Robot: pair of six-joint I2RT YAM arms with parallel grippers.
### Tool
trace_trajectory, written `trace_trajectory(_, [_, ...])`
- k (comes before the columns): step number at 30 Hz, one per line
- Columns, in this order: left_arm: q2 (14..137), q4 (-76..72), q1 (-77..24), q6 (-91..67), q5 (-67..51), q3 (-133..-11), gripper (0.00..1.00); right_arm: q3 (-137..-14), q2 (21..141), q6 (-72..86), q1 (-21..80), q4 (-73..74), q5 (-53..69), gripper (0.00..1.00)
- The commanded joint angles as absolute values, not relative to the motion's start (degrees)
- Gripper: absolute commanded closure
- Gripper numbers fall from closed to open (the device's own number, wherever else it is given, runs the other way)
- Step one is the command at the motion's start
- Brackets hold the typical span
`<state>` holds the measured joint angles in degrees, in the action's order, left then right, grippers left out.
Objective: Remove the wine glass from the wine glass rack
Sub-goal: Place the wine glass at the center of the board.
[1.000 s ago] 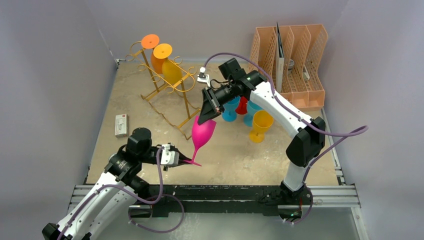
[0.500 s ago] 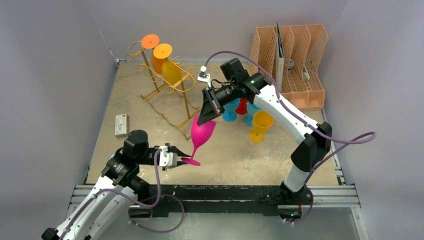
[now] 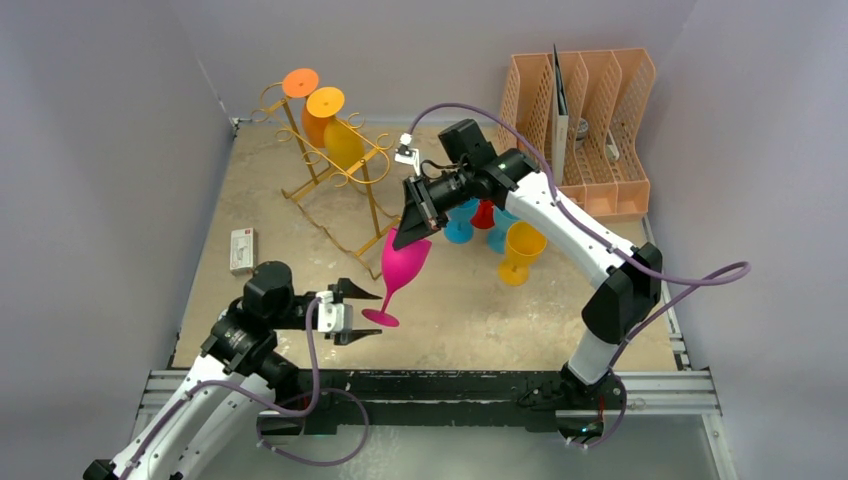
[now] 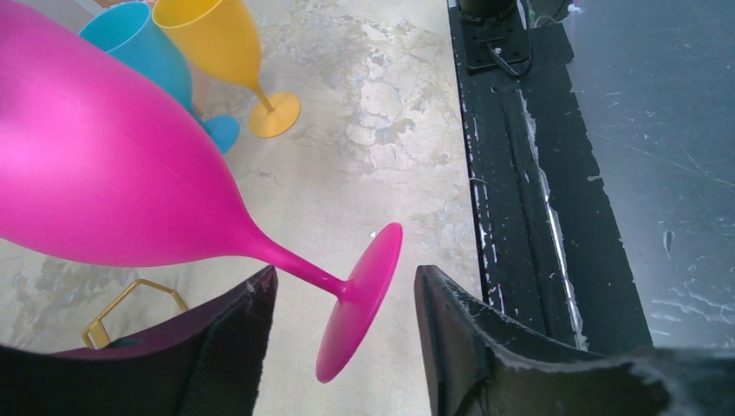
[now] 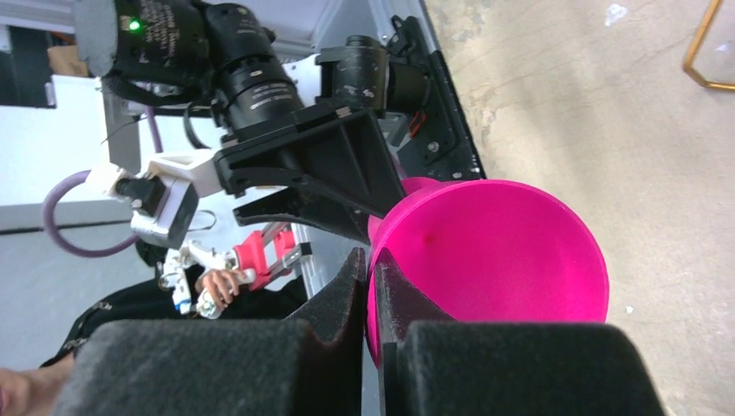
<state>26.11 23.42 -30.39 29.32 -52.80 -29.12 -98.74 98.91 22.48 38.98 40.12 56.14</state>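
Two glasses on the rack: an orange glass [image 3: 314,122] and an amber glass [image 3: 345,146] hang bowl-down, feet up, from the gold rack [image 3: 318,158] at the far left of the table [image 3: 470,310].
Standing glasses: a blue glass [image 3: 460,225], a red glass [image 3: 484,212], a second blue glass [image 3: 503,228] and a yellow glass [image 3: 524,243] stand bunched together, just right of the right pincer [image 3: 410,235] and partly under its arm.
Small box: a white box [image 3: 241,250] lies flat at the left, on the near side of the rack.
File holder: a peach lattice holder [image 3: 590,110] sits at the far right. A dark flat sheet stands upright in one slot. Small bits lie low in another, too small to tell.
Pink glass: the pink glass [image 3: 405,262] is off the rack, in the air over the middle of the table. It is tilted, bowl up, with its foot toward the near left.
Right pincer: clenched on the rim of the pink glass.
Left pincer: the left pincer [image 3: 357,312] is released, fingers spread either side of the pink foot.
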Motion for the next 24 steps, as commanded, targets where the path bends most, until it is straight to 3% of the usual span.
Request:
trace_trajectory(1, [25.49, 21.69, -30.16, 29.16, -51.98, -28.82, 0.38, -97.88, 95.49, 22.15, 39.12, 38.81, 50.63, 1.0])
trace_trajectory(4, [24.94, 21.69, -30.2, 29.08, -50.91, -29.0, 0.26, -96.67, 94.46, 21.49, 39.12, 37.78, 45.01, 1.0])
trace_trajectory(7, [24.32, 21.29, -30.23, 27.97, -48.81, -29.3, 0.21, -95.69, 92.94, 20.73, 39.16, 37.06, 36.65, 1.0])
trace_trajectory(11, [23.5, 18.94, -30.23, 22.85, -43.76, -30.05, 0.18, -93.17, 89.73, 18.43, 39.13, 35.9, 25.02, 1.0])
trace_trajectory(19, [22.69, 17.14, -30.22, 9.41, -28.56, -32.79, 0.15, -84.25, 82.21, 14.12, 39.2, 30.58, 17.77, 1.0])
trace_trajectory(24, [21.48, 18.69, -30.16, -3.23, -9.62, -34.43, 0.13, -77.9, 78.12, 11.42, 39.24, 28.16, 11.14, 1.0])
